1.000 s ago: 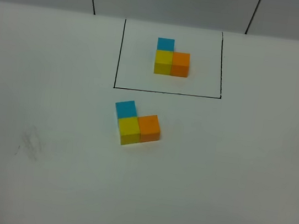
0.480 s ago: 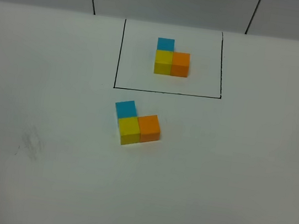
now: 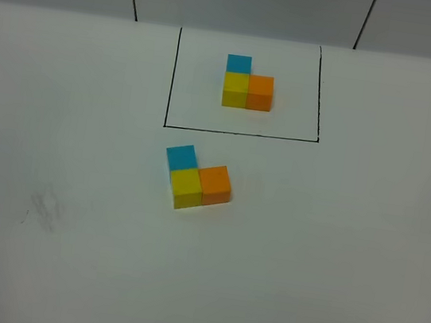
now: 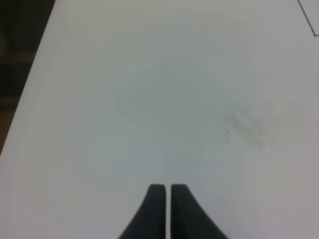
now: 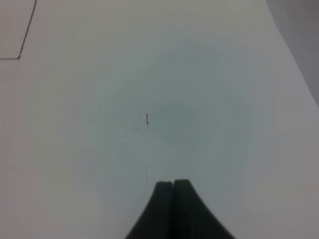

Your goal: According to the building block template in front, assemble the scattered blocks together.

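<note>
Your scattered blocks (image 3: 196, 178) sit joined, L-shaped, below the framed template (image 3: 248, 83); left end effector (image 4: 166, 188) and right end effector (image 5: 173, 184) clenched empty

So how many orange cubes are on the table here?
2. One orange cube sits inside the black drawn rectangle, right of that trio's yellow cube. The other is in the unframed trio nearer the camera. None seems hidden.

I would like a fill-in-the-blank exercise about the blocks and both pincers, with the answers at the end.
1. In the building block template, the cube behind the yellow one is ____.
2. In the scattered blocks, the orange cube touches the ____ cube.
3. The left pincer and the right pincer are both ____.
4. The black rectangle frames the ____.

Answers: blue; yellow; shut; template
</note>
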Controlling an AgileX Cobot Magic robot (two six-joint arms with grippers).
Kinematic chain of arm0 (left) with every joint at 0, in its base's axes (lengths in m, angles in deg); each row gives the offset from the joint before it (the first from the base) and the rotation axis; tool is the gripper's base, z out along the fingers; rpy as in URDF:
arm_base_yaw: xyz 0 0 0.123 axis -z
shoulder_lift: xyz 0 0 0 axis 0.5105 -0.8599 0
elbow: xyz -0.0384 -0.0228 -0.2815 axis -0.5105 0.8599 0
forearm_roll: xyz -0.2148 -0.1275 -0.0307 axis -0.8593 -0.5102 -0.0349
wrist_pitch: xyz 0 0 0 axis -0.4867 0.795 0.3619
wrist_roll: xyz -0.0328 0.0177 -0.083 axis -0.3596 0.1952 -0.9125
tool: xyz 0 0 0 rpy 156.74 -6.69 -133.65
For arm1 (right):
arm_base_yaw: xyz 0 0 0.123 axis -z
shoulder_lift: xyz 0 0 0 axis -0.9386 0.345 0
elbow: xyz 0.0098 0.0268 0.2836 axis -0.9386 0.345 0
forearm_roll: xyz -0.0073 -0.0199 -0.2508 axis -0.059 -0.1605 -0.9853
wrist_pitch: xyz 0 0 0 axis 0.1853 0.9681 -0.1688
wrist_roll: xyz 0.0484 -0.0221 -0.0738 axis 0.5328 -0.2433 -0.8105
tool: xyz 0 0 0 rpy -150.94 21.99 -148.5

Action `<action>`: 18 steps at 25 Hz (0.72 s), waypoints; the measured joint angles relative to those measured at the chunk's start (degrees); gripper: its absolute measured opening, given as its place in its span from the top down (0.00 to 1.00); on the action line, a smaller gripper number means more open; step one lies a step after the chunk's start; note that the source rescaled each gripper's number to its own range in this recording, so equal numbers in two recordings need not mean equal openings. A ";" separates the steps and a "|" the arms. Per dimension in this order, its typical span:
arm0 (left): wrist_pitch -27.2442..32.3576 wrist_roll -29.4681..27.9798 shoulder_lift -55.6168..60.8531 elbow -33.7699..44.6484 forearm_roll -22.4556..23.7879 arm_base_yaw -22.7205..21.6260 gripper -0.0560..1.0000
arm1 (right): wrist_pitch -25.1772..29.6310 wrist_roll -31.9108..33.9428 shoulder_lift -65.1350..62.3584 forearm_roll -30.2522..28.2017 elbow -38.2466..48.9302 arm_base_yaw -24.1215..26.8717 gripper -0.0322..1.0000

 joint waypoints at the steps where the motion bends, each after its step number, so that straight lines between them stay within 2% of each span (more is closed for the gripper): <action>1: 0.00 -0.06 0.00 0.00 0.00 0.00 0.94 | 0.00 0.00 0.00 0.00 0.00 0.00 0.97; 18: 0.00 -0.06 0.00 0.00 0.00 0.00 0.94 | 0.00 0.04 0.00 -0.04 0.00 0.00 0.97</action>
